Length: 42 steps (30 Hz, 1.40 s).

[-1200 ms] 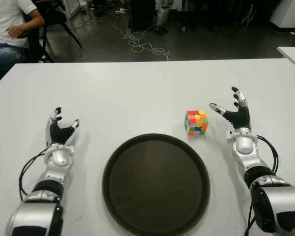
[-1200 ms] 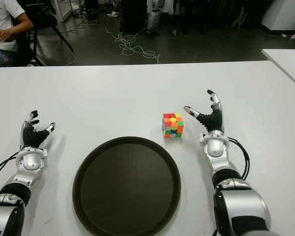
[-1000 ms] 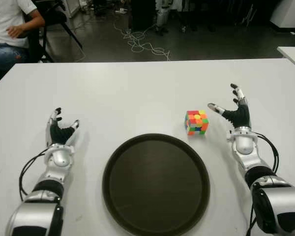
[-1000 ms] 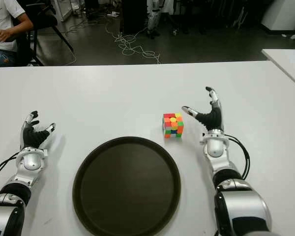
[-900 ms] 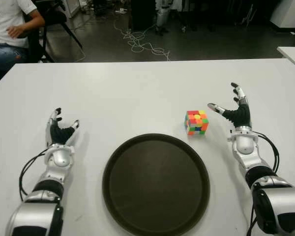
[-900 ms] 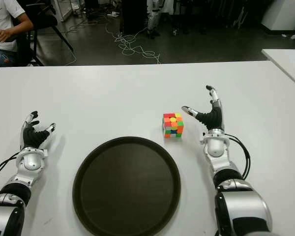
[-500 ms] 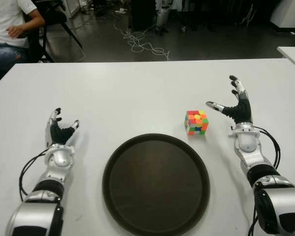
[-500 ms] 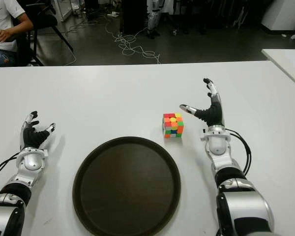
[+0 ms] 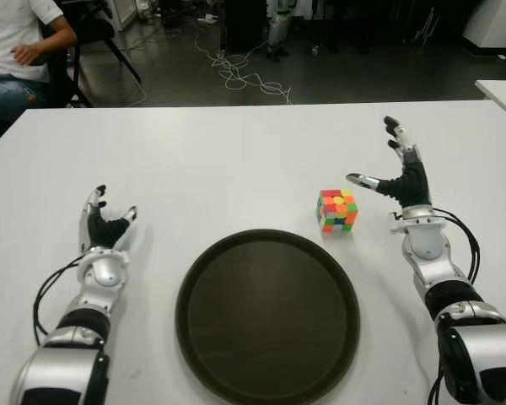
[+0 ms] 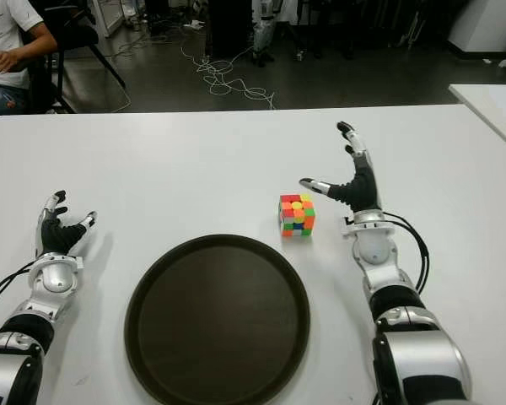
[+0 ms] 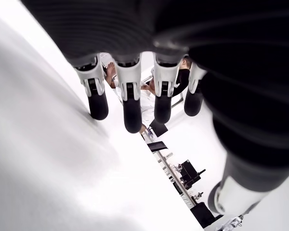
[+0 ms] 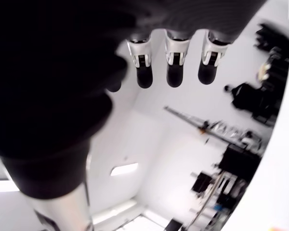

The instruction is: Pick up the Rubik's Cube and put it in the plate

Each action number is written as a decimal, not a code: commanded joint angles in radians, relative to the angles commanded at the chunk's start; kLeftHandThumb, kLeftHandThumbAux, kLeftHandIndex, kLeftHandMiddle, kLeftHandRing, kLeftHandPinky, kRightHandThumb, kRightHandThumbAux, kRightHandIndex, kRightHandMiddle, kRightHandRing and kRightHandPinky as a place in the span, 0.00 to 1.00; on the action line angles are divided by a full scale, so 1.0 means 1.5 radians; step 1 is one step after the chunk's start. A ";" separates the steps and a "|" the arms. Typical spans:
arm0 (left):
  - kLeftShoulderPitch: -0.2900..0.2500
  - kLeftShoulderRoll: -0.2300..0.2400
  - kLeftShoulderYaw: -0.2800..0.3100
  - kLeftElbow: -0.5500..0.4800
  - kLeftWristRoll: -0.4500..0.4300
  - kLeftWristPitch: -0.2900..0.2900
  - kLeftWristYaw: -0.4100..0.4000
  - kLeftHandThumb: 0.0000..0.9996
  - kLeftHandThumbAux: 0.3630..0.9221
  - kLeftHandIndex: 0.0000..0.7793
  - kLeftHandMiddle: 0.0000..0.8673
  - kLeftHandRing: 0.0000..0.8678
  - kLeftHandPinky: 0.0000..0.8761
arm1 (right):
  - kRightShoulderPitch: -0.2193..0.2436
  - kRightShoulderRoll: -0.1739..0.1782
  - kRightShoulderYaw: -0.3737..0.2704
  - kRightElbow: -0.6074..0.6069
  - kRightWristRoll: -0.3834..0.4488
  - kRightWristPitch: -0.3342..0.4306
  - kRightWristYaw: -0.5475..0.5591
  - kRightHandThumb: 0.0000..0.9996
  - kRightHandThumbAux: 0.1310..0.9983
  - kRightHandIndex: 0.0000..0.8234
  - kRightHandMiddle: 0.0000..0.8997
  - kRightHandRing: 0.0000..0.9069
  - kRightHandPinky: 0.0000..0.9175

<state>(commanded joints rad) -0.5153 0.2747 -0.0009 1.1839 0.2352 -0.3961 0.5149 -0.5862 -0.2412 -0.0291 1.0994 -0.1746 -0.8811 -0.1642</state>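
Left eye view, multicoloured Rubik's Cube (image 9: 337,210) sitting on smooth white table (image 9: 219,160) at plate's 1 o'clock, round dark plate (image 9: 267,314) lying flat, right hand (image 9: 402,177) hovering just beside cube, fingers spreading wide, gripping nothing, left hand (image 9: 104,226) showing at plate's 10 o'clock, fingers relaxing, empty.

No readable text, labels, brands, nos. or signs showed in any view. Cube stickers were plain colour, no print.
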 joint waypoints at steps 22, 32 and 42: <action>0.000 -0.004 0.005 -0.001 -0.006 0.000 0.002 0.15 0.66 0.12 0.15 0.15 0.16 | 0.005 -0.027 0.021 -0.040 -0.006 0.041 0.105 0.00 0.82 0.08 0.10 0.05 0.05; -0.002 -0.006 0.004 0.003 -0.004 -0.001 0.007 0.15 0.66 0.12 0.15 0.16 0.19 | -0.004 -0.050 0.047 -0.052 -0.019 0.091 0.166 0.00 0.67 0.11 0.08 0.07 0.10; -0.004 -0.005 0.000 0.002 0.000 0.004 0.008 0.13 0.65 0.12 0.17 0.18 0.18 | 0.000 -0.055 0.063 -0.078 -0.026 0.122 0.177 0.00 0.56 0.13 0.06 0.08 0.14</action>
<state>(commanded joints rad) -0.5211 0.2679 -0.0015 1.1874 0.2347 -0.3905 0.5274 -0.5869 -0.3230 0.0660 0.9828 -0.2137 -0.6979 0.1009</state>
